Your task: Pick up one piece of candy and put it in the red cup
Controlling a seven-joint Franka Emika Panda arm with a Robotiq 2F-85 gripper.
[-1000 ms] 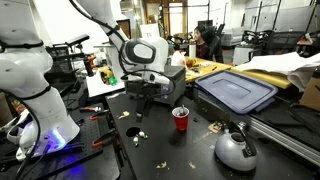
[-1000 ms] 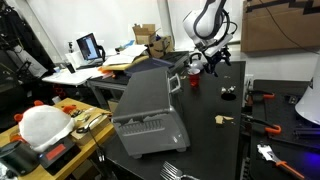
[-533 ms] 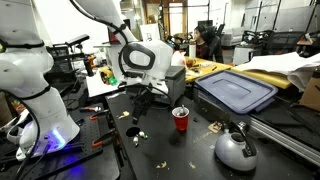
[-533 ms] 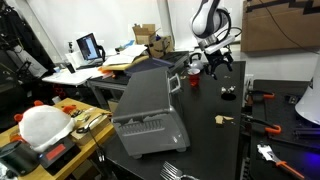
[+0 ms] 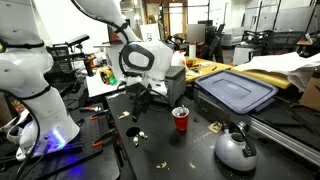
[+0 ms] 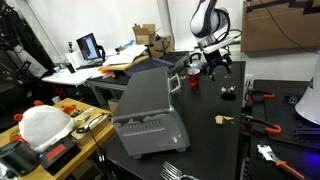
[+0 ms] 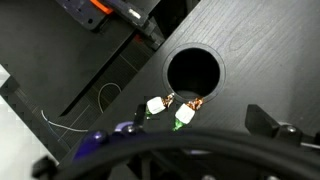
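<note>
Red on the outside and pale at the rim, the cup (image 5: 181, 119) stands upright on the black table (image 5: 190, 152). Its open top faces up. In an exterior view the cup (image 6: 194, 74) looks tiny next to the big grey oven (image 6: 148, 110), close by the oven's far corner.

The candy (image 5: 135, 131) lies in small pale bits on the table, apart from the cup, on the side where the arm is. A few more bits lie scattered nearer the silver kettle (image 5: 236, 148). We see the candy (image 7: 172, 107) best in the wrist view. There it is a little bunch of two wrapped pieces, each white with green and shiny orange parts. They sit right at the edge of a round hole (image 7: 195, 72) in the table top.

The gripper (image 5: 139, 102) hangs in the air over the candy and points down at it. We see a gap between them. In an exterior view the gripper (image 6: 214, 68) is past the cup, well apart from it. Its fingers are spread wide open
</note>
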